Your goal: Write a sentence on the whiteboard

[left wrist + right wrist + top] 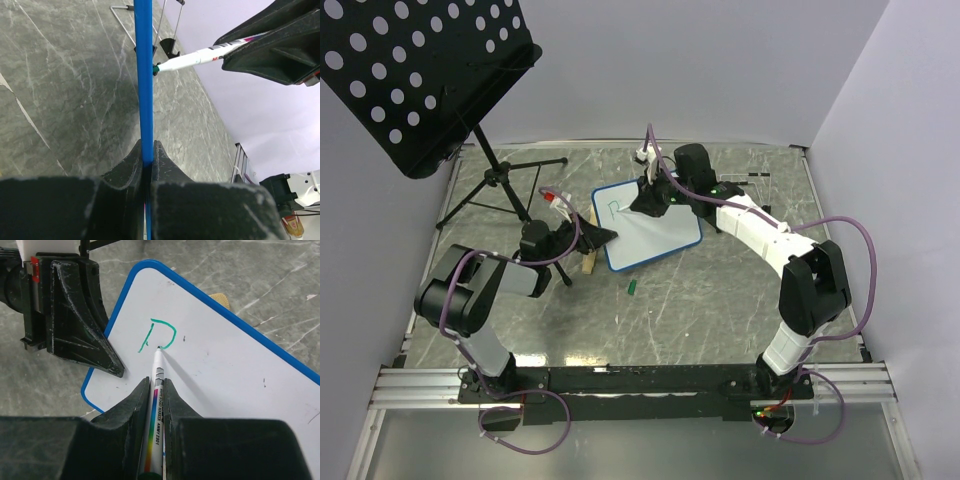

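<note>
One whiteboard [660, 242], one green letter [173, 334] on it. Left gripper [603, 236] clamped on its 9 o'clock rim; right gripper [156, 382] clamped on one marker [157, 365], tip at letter.

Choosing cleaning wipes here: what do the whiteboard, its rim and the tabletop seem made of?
Whiteboard: smooth white sheet, apparently coated; green ink sits crisp on it; core unclear. Rim: evenly blue, thin, probably plastic. Tabletop: grey veined marble look; real stone or laminate, cannot tell.
</note>
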You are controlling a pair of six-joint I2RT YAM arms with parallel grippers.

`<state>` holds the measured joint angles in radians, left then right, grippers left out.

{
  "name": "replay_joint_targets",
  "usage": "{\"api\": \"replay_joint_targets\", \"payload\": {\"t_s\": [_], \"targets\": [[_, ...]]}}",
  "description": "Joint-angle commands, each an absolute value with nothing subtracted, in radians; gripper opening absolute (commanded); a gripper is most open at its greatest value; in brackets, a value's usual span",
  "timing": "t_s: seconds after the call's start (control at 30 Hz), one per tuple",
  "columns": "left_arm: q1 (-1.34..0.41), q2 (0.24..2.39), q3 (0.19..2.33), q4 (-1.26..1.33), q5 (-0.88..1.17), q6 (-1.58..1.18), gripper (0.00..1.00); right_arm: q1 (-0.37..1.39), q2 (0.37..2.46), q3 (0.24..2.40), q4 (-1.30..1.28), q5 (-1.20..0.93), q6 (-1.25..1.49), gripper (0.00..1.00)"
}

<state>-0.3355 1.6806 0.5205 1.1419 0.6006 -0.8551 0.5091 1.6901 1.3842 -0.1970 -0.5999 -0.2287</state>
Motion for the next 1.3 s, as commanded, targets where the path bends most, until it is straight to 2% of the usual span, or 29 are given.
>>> {"api": "replay_joint_targets", "payload": {"t_s": [0.0, 0.67, 1.27], "targets": [[-0.339, 1.667, 0.574, 1.313, 0.629, -0.867, 0.01, 0.526, 1.666, 1.399, -0.196, -0.635, -0.222, 0.00], [-0.337, 1.652, 0.568, 1.299, 0.627, -0.859, 0.01, 0.509, 1.678, 1.407, -0.212, -0.543, -0.218, 0.00], [-0.333, 1.644, 0.578, 1.281, 0.621, -0.848, 0.01, 0.503, 1.680, 1.382, -0.279, -0.601, -0.267, 0.00]]}}
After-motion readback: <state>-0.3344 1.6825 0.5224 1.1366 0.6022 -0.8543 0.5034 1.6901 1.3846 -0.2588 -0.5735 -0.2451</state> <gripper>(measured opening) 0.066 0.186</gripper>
